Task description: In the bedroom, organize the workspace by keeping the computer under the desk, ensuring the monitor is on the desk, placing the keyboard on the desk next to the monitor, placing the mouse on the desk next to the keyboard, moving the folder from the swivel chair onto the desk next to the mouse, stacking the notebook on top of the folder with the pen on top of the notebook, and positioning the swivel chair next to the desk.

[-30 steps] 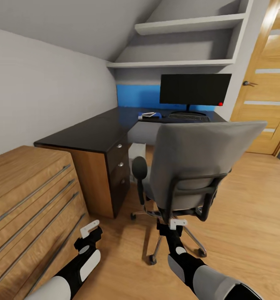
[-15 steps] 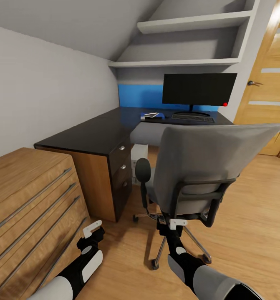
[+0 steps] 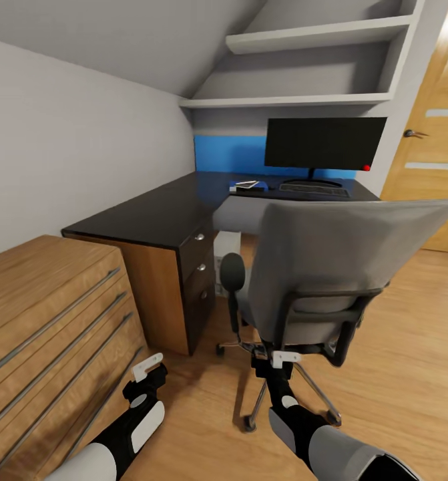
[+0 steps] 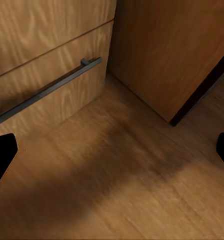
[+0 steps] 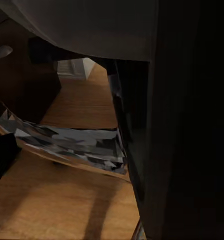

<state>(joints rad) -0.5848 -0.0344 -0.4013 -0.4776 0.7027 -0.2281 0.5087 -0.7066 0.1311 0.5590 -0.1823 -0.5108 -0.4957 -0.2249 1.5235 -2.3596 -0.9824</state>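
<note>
The grey upholstered swivel chair (image 3: 330, 267) sits in front of the black L-shaped surface (image 3: 157, 214); black widescreen monitor (image 3: 325, 142) at the back, slim keyboard (image 3: 315, 190) before it, oak dresser (image 3: 43, 321) left.

— What is the long black-topped desk (image 3: 150, 214) made of?
— A smooth, faintly glossy dark top over matt wood-grain sides.

— And the grey upholstered swivel chair (image 3: 330, 254)?
— Matt cloth back, black plastic armrests, a shiny chrome base.

— The oak dresser (image 3: 43, 314)?
— Grained wood with brushed metal bar handles; the light wood floor (image 3: 397, 347) has a soft sheen.
</note>
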